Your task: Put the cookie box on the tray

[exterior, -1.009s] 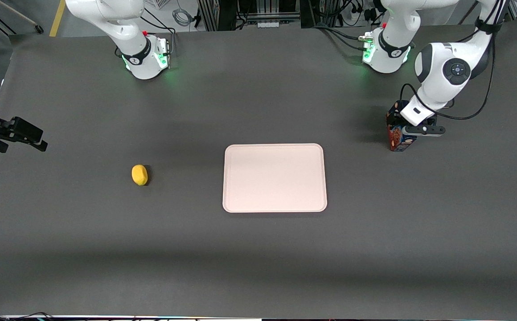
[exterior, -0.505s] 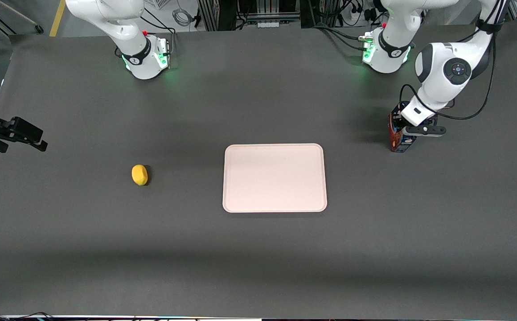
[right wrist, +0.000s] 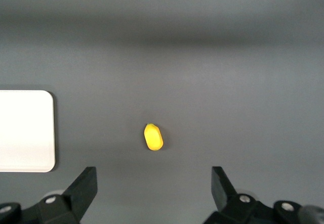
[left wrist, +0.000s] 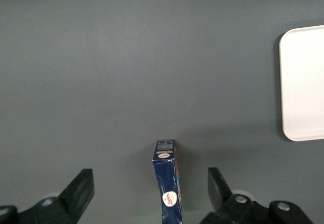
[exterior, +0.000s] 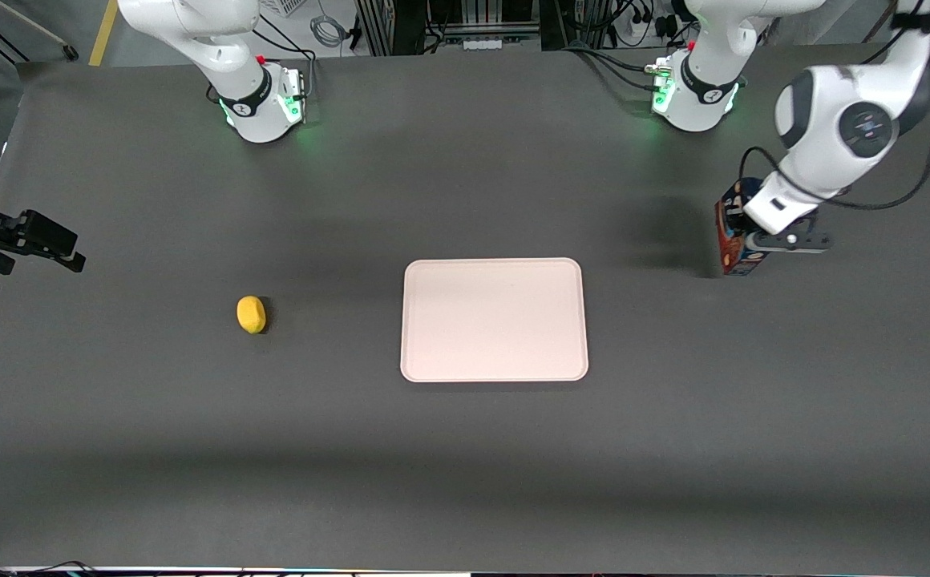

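My gripper [left wrist: 147,196] is open, fingers [left wrist: 81,188] spread wide and clear of the cookie box [left wrist: 168,186] between them. Wrist points straight down, forearm angled in from the upper right of the front view. Box [exterior: 733,240] upright on the table [exterior: 465,449], well apart from the tray [exterior: 494,319] at frame centre.

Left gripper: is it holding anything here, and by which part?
Nothing is held. The gripper is open, its fingers clear of the upright cookie box on both sides.
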`<move>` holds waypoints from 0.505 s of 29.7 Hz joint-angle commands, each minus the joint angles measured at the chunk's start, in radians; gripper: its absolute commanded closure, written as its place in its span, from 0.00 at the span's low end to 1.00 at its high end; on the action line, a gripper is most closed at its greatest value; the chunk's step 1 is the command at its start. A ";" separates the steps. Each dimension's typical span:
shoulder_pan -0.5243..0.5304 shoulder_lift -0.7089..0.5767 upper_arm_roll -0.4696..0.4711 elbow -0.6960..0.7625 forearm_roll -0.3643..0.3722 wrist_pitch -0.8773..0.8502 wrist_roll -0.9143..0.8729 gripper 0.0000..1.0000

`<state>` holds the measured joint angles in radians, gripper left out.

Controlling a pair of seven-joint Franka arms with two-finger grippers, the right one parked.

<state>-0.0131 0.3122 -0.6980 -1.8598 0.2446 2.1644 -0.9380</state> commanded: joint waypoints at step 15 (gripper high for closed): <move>-0.011 0.271 0.005 0.039 0.354 0.126 -0.148 0.90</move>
<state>-0.0197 0.5321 -0.6959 -1.8537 0.5411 2.2762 -1.0527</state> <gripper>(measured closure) 0.789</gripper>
